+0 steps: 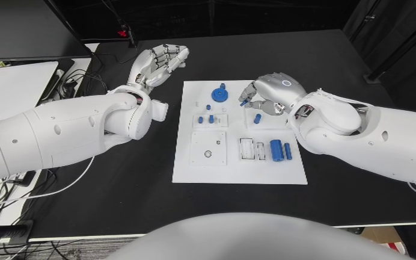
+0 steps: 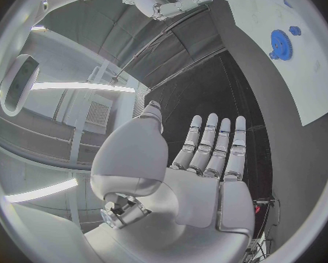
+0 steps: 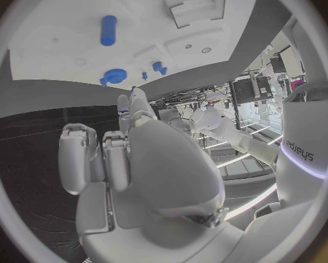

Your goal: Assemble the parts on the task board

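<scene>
Over the board's point(image 1: 238, 173) far edge, the right hand point(image 1: 270, 93) hovers, fingers point(image 1: 249, 99) curled beside a small blue peg point(image 1: 257, 118); whether they hold anything cannot be told. Left of the board, the left hand point(image 1: 159, 64) waits over the desk point(image 1: 104, 200), fingers straight, apart, empty. A careless descent could nudge the gear point(image 1: 220, 95) or topple the peg.

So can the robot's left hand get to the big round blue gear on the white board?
Probably yes. The left hand is open, holds nothing and hovers beside the white task board, with only bare black table between it and the round blue gear.
</scene>
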Motion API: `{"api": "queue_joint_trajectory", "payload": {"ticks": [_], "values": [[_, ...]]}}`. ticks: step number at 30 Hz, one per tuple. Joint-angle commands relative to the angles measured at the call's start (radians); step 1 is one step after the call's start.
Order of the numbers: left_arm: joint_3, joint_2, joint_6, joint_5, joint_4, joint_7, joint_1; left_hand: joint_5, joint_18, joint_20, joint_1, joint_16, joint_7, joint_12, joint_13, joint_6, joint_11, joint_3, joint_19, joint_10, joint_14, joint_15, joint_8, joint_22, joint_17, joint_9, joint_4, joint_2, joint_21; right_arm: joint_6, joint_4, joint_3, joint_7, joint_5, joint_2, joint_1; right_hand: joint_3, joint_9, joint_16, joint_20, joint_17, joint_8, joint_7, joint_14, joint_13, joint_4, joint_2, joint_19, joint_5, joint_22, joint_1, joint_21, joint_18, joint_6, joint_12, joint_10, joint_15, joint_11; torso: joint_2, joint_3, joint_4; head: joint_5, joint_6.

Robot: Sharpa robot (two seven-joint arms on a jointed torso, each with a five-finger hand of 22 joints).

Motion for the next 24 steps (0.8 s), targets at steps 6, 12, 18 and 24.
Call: {"api": "queue_joint_trajectory", "payload": {"ticks": [6,12,18,24], "values": [[0.001,0.001,0.007,0.001,0.002,0.141,0.001,0.006,0.004,0.001,0.001,0.004,0.106,0.007,-0.001,-0.006,-0.004,-0.002,0.009,0.004,-0.003,-0.002,0.004,-0.002,-0.001,-0.002,-0.002,0.011,0.006,0.059,0.025,0.001,-0.007,0.034,0.052,0.001,0.01,0.0,0.003,-0.003,0.263,-0.004,0.002,0.104,0.0,0.001,0.001,0.043,0.002,0.215,0.006,-0.004,0.007,0.005,-0.009,0.01,0.001,0.003,0.002,-0.0006,0.0005,0.025,-0.006],[0.001,0.0,0.008,0.001,0.004,0.141,0.001,0.006,0.004,0.001,0.001,0.004,0.106,0.007,-0.001,-0.006,-0.004,-0.002,0.009,0.004,-0.003,-0.002,0.004,-0.002,-0.001,-0.002,-0.002,0.011,0.006,0.09,0.027,0.0,-0.005,0.052,0.076,-0.004,0.011,0.0,0.003,-0.003,0.263,-0.005,0.004,0.104,0.0,0.001,0.001,0.042,0.002,0.215,0.006,-0.005,0.007,0.005,-0.011,0.011,0.001,0.004,0.003,-0.0006,-0.0007,0.032,-0.006],[0.001,0.002,0.008,0.001,0.003,0.139,0.001,0.006,0.004,0.001,0.001,0.005,0.106,0.008,-0.001,-0.006,-0.004,-0.002,0.009,0.004,-0.004,-0.002,0.005,-0.002,-0.002,-0.002,-0.002,0.012,0.006,0.127,0.029,-0.001,0.0,0.066,0.09,-0.035,0.015,-0.001,0.003,-0.002,0.263,-0.007,0.005,0.104,0.0,0.0,0.002,0.042,0.003,0.214,0.008,-0.006,0.007,0.005,-0.016,0.012,0.002,0.005,0.0,-0.0012,0.0,0.032,-0.006],[0.001,0.001,0.008,0.001,0.003,0.14,0.001,0.006,0.004,0.001,0.001,0.005,0.106,0.008,-0.002,-0.006,-0.004,-0.003,0.009,0.004,-0.004,-0.002,0.005,-0.002,-0.002,-0.002,-0.002,0.012,0.006,0.144,0.013,-0.001,0.008,0.071,0.113,-0.067,0.022,-0.002,0.003,0.0,0.263,-0.012,0.009,0.104,0.0,-0.003,0.002,0.04,0.003,0.213,0.014,-0.009,0.008,0.003,-0.024,0.013,0.004,0.007,0.0,-0.0027,-0.0045,0.035,-0.006]]}}
